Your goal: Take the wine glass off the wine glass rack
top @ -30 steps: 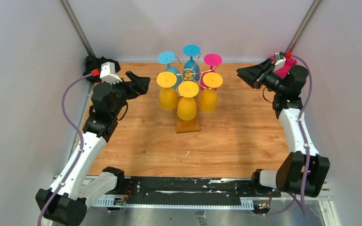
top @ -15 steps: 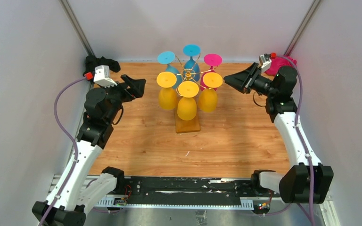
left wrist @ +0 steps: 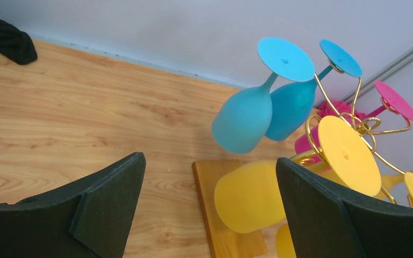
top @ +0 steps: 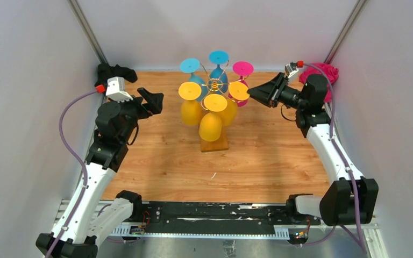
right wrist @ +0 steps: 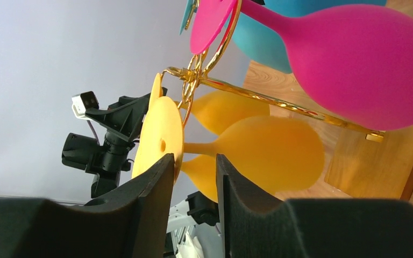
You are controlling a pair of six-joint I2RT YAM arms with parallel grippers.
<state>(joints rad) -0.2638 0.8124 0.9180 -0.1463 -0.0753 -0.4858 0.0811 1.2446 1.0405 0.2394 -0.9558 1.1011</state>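
Black cloth (top: 115,70) lies bunched in the far left corner of the wooden table (top: 279,156). Just nearer than it, the left gripper (top: 156,102) hangs above the boards, pointing right toward the rack and well apart from it; its fingers (left wrist: 107,207) are spread wide. In the middle of the table stands the wine glass rack (top: 213,85), its gold wire arms curling out from a central post over an amber wooden base (top: 215,143). Six glasses hang from it bowl-down: two blue glasses (top: 191,66) at the far side, a pink glass (top: 242,68) at the far right, and three yellow ones on the near side. The rightmost of these, the yellow wine glass (top: 239,90), hangs on its wire arm and is tilted, its bowl leaning left toward the middle yellow glass (top: 214,102). The right gripper (top: 251,92) reaches in from the right, its tips right at the round foot of that glass. In the right wrist view its fingers (right wrist: 145,207) stand a narrow gap apart, with the foot and stem just past their tips; whether they press on the glass I cannot tell. Pink cloth (top: 322,72) sits in the far right corner behind the right arm
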